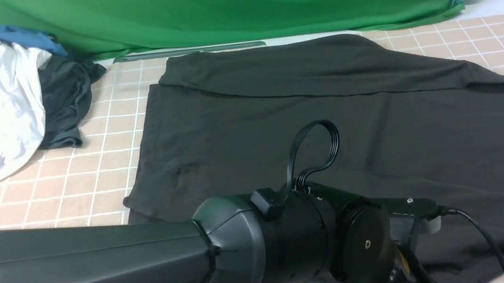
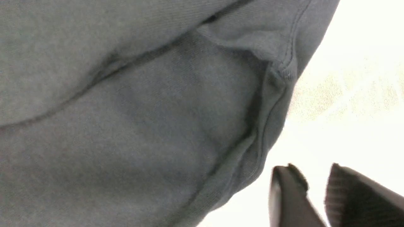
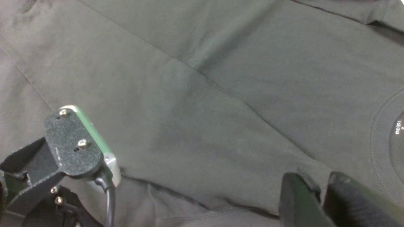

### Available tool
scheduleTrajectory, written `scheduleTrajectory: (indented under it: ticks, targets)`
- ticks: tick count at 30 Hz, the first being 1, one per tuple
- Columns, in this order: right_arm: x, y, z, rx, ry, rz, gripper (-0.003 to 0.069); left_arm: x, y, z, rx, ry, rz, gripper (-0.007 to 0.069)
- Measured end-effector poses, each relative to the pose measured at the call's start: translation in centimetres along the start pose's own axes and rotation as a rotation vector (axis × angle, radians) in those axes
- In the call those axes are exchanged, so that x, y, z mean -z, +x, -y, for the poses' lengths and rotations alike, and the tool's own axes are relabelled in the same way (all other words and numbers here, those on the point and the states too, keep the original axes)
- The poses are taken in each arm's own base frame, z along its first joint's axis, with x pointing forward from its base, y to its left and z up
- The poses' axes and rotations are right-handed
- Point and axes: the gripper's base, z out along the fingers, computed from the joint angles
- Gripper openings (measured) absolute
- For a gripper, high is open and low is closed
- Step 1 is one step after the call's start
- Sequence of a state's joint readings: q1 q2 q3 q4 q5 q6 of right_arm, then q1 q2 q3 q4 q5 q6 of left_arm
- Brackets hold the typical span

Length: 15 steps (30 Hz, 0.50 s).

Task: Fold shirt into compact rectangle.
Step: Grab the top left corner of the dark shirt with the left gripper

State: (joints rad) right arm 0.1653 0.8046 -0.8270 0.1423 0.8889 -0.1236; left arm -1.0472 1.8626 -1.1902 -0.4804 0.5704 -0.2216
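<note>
Across the middle and right of the bench (image 1: 71, 181) we see the shirt (image 1: 324, 105) lying flat, collar toward the right edge. Our left jaws stand slightly apart, empty, beside its hem; our right jaws hang empty above it.

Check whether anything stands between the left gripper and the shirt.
Nothing visible does. The left gripper sits right beside the hemmed edge of the shirt, jaws apart and empty. The clothes pile lies off to the left, clear of it.
</note>
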Motion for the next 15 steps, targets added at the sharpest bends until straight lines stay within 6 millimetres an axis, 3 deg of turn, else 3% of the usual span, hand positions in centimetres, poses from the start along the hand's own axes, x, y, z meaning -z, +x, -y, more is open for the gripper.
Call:
scheduleTrajectory:
  ticks: [2,7,15]
  targets:
    - [0.0,0.0,0.0,-0.005,0.000,0.000,0.0178,0.0,-0.2,0.0,0.004,0.005,0.023,0.0340]
    - [0.0,0.0,0.0,-0.014,0.000,0.000,0.0183,-0.1,-1.0,0.1,0.040,0.016,0.107,0.0468]
    - [0.0,0.0,0.0,-0.015,-0.001,0.001,0.0185,-2.4,-1.4,-0.8,0.081,-0.007,0.138,0.0476]
